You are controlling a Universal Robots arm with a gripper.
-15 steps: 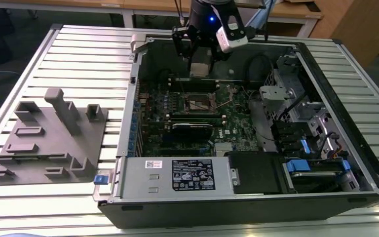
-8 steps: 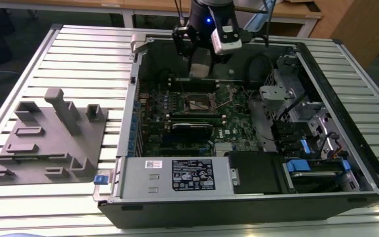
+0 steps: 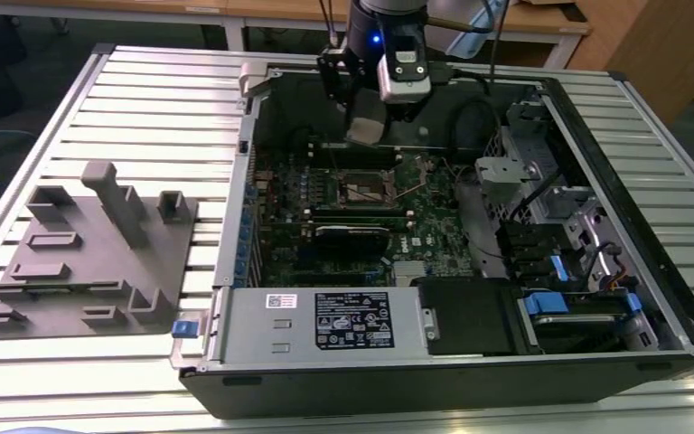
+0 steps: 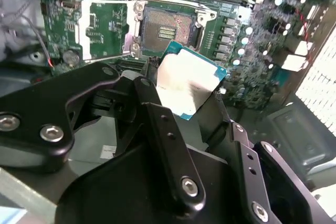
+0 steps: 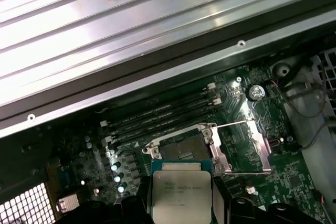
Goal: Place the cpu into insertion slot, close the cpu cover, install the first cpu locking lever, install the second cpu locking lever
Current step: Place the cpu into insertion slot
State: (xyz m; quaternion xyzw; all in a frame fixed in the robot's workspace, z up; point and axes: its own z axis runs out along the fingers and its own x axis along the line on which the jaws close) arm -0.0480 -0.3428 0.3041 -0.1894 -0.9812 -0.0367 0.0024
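On the exterior view's left, a grey fixture block [image 3: 82,244] sits on the slatted table [image 3: 142,99], well apart from the work; its pockets look meant for parking parts until they are needed. To its right the computer case [image 3: 444,380] lies on its side with the panel off, so the motherboard [image 3: 286,199] faces up and the arm can come straight down on it.

The gripper [image 3: 365,136] hangs over the far part of the board. Its fingers are closed onto two opposite edges of the cpu [image 4: 190,77], probably to leave the underside free to meet the socket. The chip is carried roughly flat, metal top up, in the air and apart from the board.

The insertion slot [image 3: 369,188] lies just near of the chip, its dark centre bare. The cpu cover [image 4: 84,24] is swung fully open and lies beside the slot, leaving the way in unobstructed. The long memory slots [image 5: 157,116] run along the slot's far side.

On the exterior view's right stands the drive cage [image 3: 564,226], away from the arm.
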